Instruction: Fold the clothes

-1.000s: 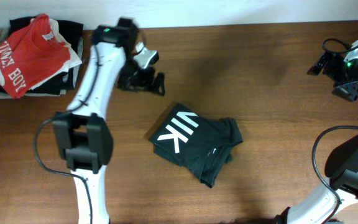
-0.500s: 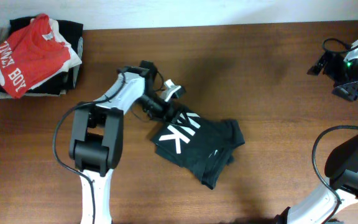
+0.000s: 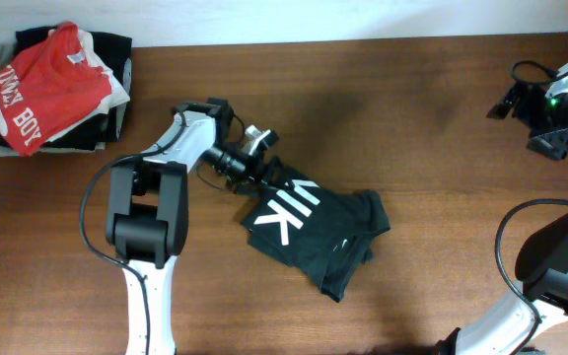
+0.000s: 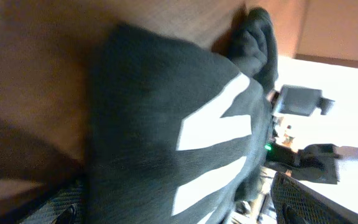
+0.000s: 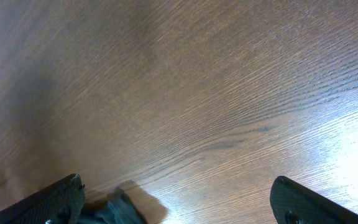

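The black T-shirt lies folded into a small bundle at the table's middle, with its white stroke logo facing up. My left gripper is low at the bundle's back-left edge. In the left wrist view its fingers are spread wide, and the shirt's fabric and logo fill the space between them. My right gripper is open and empty at the table's far right back. Its wrist view shows bare wood between the fingers.
A pile of clothes topped by a red shirt with white lettering sits at the back left corner. The brown wooden table runs to a white wall at the back. A cable hangs by the right arm.
My left gripper has swung from the back of the table down to the shirt's back-left edge. The shirt bundle has shifted slightly. The right arm has not moved.
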Robot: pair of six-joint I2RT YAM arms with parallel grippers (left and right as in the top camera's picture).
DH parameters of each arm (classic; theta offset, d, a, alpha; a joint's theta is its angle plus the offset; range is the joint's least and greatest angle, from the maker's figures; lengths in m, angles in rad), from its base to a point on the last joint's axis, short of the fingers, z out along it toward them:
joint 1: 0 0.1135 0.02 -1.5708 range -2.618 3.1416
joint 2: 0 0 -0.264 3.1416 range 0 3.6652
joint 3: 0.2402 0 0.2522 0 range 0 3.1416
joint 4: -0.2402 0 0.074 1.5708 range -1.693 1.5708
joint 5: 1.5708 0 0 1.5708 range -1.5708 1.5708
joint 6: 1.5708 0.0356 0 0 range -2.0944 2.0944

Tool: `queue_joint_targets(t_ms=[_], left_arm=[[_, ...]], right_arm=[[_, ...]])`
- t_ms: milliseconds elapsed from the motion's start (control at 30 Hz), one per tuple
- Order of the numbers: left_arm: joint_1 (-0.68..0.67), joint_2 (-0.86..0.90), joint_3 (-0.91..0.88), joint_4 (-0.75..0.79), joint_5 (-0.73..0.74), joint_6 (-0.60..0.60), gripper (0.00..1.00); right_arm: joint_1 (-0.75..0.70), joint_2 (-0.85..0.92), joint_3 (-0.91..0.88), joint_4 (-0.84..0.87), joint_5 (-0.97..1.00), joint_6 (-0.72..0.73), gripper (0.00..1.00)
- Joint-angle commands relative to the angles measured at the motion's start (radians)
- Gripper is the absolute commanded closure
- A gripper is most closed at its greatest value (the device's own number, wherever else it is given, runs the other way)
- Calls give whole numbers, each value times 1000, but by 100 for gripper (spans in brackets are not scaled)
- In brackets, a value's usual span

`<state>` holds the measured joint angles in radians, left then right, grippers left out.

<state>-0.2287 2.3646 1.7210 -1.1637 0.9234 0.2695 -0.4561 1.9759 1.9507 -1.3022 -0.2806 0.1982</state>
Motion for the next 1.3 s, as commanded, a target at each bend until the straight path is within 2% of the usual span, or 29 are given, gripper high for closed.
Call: queue_joint_targets(t_ms=[0, 100, 133, 167, 200, 233, 333, 367, 533, 667, 867, 1033, 1167, 1267], left_arm=[[-84, 126, -51, -26, -161, 19, 17], [-97, 126, -50, -28, -171, 5, 38], [-92, 126, -50, -27, -171, 3, 51], [-86, 126, -47, -26, -172, -17, 72], [-80, 126, -45, -22, -172, -41, 87], [-71, 126, -39, -22, -172, -45, 99], [-50, 126, -7, -22, -172, -58, 99], [-40, 126, 24, -23, -208, -102, 99], [55, 126, 283, -59, -500, -241, 99], [124, 126, 516, -60, -748, -205, 99], [201, 126, 640, 57, -914, -206, 99], [290, 126, 826, 60, -927, -232, 99], [304, 125, 978, 60, -921, -232, 99], [319, 125, 1094, 68, -924, -286, 99]], right_arm=[[-3, -9, 11, 0, 5, -11, 1], [-3, -9, 11, 0, 5, -11, 1], [-3, -9, 11, 0, 5, -11, 1], [-3, -9, 11, 0, 5, -11, 1], [-3, -9, 11, 0, 5, -11, 1], [-3, -9, 11, 0, 5, -11, 1], [-3, -9, 11, 0, 5, -11, 1], [-3, -9, 11, 0, 5, -11, 1], [-3, -9, 11, 0, 5, -11, 1], [-3, -9, 11, 0, 5, -11, 1], [-3, -9, 11, 0, 5, -11, 1], [-3, -9, 11, 0, 5, -11, 1], [-3, -9, 11, 0, 5, -11, 1], [-3, -9, 11, 0, 5, -11, 1]])
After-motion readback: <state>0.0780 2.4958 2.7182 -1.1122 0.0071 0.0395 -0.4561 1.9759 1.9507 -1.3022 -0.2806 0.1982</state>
